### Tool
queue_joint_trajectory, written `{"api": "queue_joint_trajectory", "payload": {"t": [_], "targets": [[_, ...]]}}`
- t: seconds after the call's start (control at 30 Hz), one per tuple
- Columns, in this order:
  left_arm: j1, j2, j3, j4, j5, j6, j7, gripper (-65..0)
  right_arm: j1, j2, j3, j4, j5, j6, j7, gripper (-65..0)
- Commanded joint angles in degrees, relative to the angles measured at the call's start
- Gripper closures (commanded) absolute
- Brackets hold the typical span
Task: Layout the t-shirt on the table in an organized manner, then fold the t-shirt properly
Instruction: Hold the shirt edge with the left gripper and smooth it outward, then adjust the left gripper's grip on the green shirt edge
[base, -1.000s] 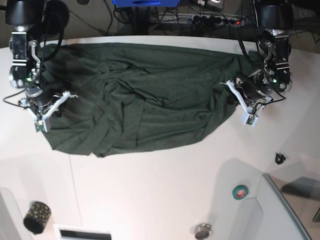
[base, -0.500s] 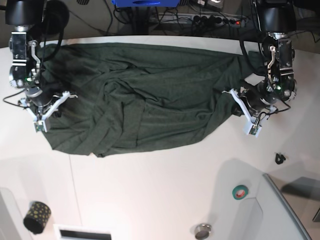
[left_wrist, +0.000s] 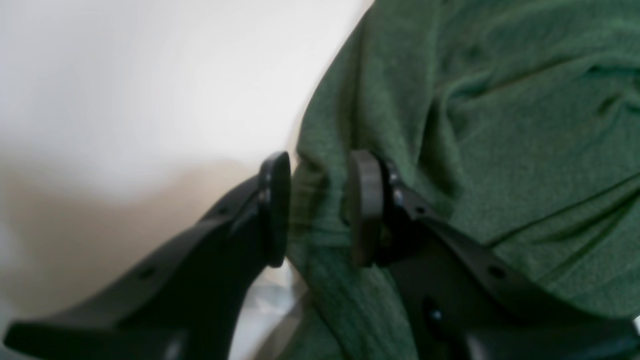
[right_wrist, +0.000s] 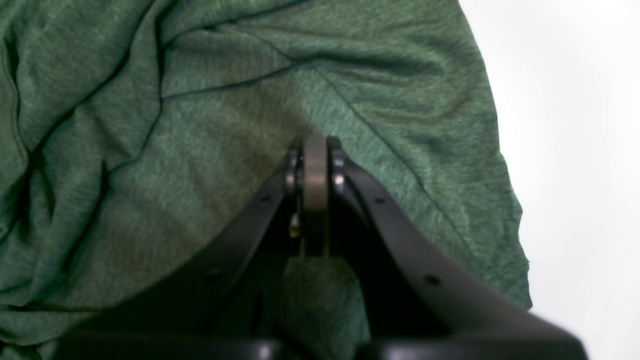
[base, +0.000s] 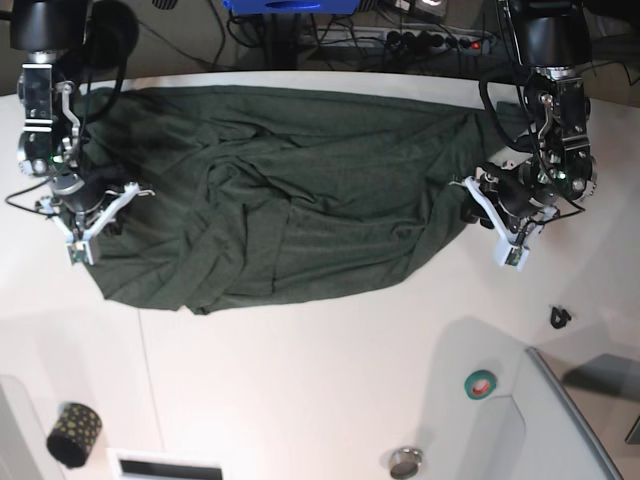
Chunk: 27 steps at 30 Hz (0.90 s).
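1. Right now the t-shirt lies spread across the far half of the counter, long axis running side to side, one end at each arm. Not flat: bunched ridges mid-body, near hem wavy.
2. Left gripper sits at the shirt's edge on the base view's right. Jaws are parted w/ a roll of cloth edge standing between the pads; the gap looks about as wide as the cloth, so whether it pinches or has let go I can't tell. Bare counter lies directly on its outer side, bulk of fabric on the inner side.
3. Right gripper is over the opposite end, pads pressed together w/ nothing visible between them. Cloth lies under and all around it; the shirt's free edge is just to one side, w/ bare counter beyond.
4. Key relation, as I judge it: both arms stand at opposite ends of the long axis, each nearest its own end. So the flattening pull would go outward along that axis, each arm drawing away from the middle.
5. Material: dark green heathered knit, soft, thin, drapes into sharp creases and rounded folds; prob. stretches and drags rather than slides as one piece. Counter is smooth, white, low-texture.
6. Layout phase, I'd say; folding not yet begun.
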Motion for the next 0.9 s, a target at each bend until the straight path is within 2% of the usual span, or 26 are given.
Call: {"api": "queue_joint_trajectory", "payload": {"t": [0.0,0.37,0.5,0.7,0.87], "targets": [[-0.8,-0.5,0.1,0.0,-0.3,0.0,-0.9,-19.3,0.8,0.6,0.2,0.8,0.1,0.1,1.4,-0.2],[-1.3,0.6,0.2,-3.0,-0.4,-0.2,-1.1,-19.1,0.7,0.6,0.2,0.8,0.1,0.1,1.4,-0.2],[-1.3,2.0,-0.3,-2.6,-0.4,-3.8,-0.8,-19.7,0.6,0.6,0.2,0.8,0.1,0.1,1.4,-0.2],[-1.2,2.0,-0.4,-2.5,-0.4,-4.0,-0.7,-20.2,0.6,0.7,0.2,0.8,0.0,0.1,1.4,-0.2],[-0.7,2.0,-5.7,0.0,-0.4,-4.0,-0.2,-20.4,0.6,0.7,0.2,0.8,0.0,0.1,1.4,-0.2]]}}
